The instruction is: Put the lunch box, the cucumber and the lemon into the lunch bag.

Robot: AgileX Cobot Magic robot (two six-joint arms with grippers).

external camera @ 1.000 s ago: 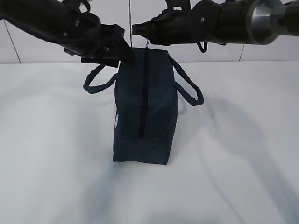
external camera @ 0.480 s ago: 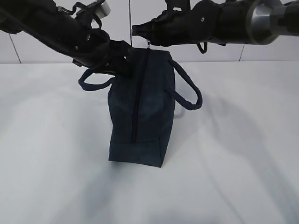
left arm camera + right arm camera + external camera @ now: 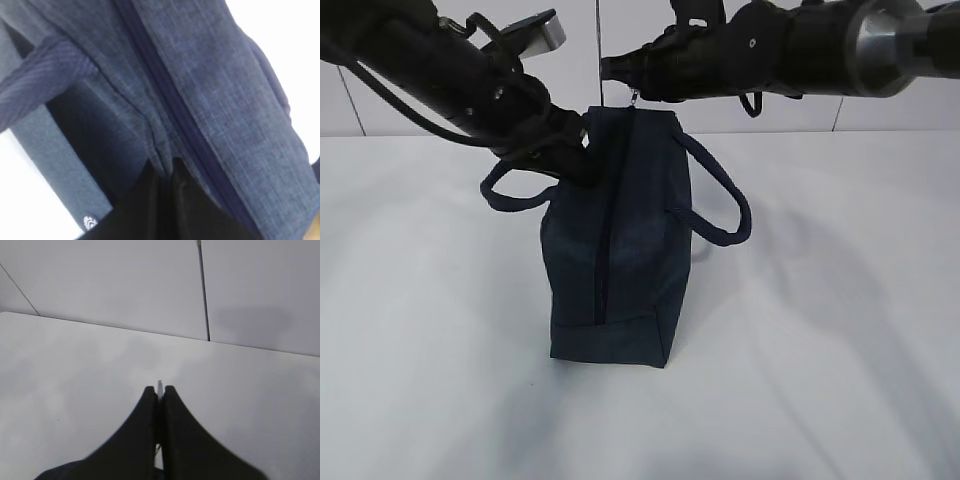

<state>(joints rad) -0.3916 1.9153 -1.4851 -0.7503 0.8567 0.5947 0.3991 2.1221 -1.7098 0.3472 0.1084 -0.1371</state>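
The dark navy lunch bag [image 3: 620, 250] stands on the white table, end toward the camera, with its top zipper [image 3: 604, 250] closed. My left gripper [image 3: 575, 150] is shut on a fold of the bag's fabric at its far left top; the left wrist view shows the pinched fold [image 3: 159, 162] between the black fingers. My right gripper [image 3: 610, 68] is above the bag's far end, shut on the thin metal zipper pull [image 3: 160, 386]. The lunch box, cucumber and lemon are out of view.
The bag's two looped handles hang out to the left [image 3: 505, 195] and the right [image 3: 725, 205]. White table [image 3: 840, 330] lies around the bag, with a tiled wall [image 3: 570, 60] behind it.
The left arm has shifted down and now has the fabric in its grip. The bag has tilted and its near end has slid left. The right gripper has held still.
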